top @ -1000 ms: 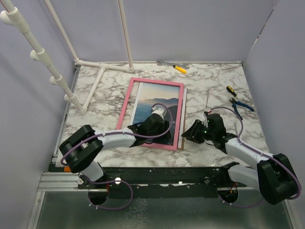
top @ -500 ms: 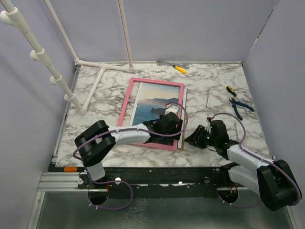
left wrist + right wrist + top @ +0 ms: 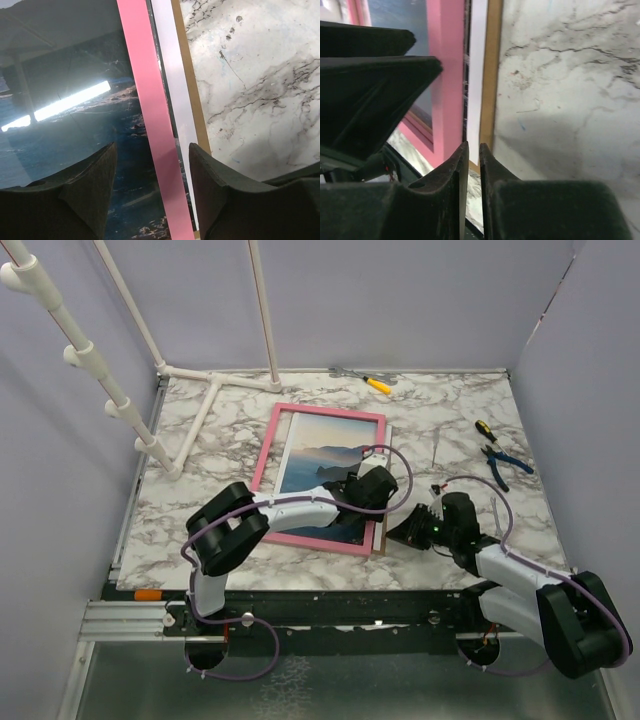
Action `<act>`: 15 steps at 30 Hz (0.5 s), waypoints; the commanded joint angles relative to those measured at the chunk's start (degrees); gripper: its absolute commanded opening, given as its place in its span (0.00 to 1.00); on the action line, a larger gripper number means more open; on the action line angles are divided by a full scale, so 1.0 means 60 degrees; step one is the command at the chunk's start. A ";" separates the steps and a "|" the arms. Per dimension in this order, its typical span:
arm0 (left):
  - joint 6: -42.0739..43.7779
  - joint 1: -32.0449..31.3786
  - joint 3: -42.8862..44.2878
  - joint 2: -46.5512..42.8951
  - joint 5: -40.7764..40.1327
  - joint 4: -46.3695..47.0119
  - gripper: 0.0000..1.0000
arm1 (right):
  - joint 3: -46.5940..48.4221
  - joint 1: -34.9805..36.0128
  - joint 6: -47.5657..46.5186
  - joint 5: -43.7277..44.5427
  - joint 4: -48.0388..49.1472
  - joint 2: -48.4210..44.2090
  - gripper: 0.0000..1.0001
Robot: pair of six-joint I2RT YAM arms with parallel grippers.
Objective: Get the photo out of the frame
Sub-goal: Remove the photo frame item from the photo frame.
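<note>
The left gripper (image 3: 152, 162), spread, straddles the frame (image 3: 265, 455) by its right rail near the worktop's (image 3: 190, 530) near edge, apparently steadying it; the right gripper (image 3: 474, 150), almost pressed together, lines up on the protruding white sheet (image 3: 476, 75).

Left arm (image 3: 290, 506) hides a strip across the photo (image 3: 325, 445) in top view. Can't tell whether right gripper (image 3: 469, 148) pinches anything.

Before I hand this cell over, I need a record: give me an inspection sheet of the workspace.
Surface: marble-pattern table, no spills seen.
Job's things: pink frame lies flat, photo inside; white and brown layers show along its right edge.
Clutter: yellow screwdriver, pliers, white pipe stand.
Grippers: left gripper open over the frame's right rail; right gripper fingers almost together at that edge.
Cables: purple cable loops off each arm.
Surroundings: lilac walls.
</note>
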 commanded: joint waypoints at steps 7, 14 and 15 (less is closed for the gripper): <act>0.0400 -0.0040 0.1150 0.0974 -0.0690 -0.0945 0.60 | -0.0422 -0.0030 -0.0002 -0.0979 0.2063 0.0079 0.01; 0.0545 -0.0040 0.1825 0.1477 -0.1088 -0.1579 0.57 | -0.0672 -0.0030 0.0253 -0.1495 0.3985 0.1535 0.00; 0.0554 -0.0037 0.1896 0.1526 -0.1115 -0.1644 0.57 | -0.0656 -0.0030 0.0272 -0.1539 0.4136 0.1738 0.01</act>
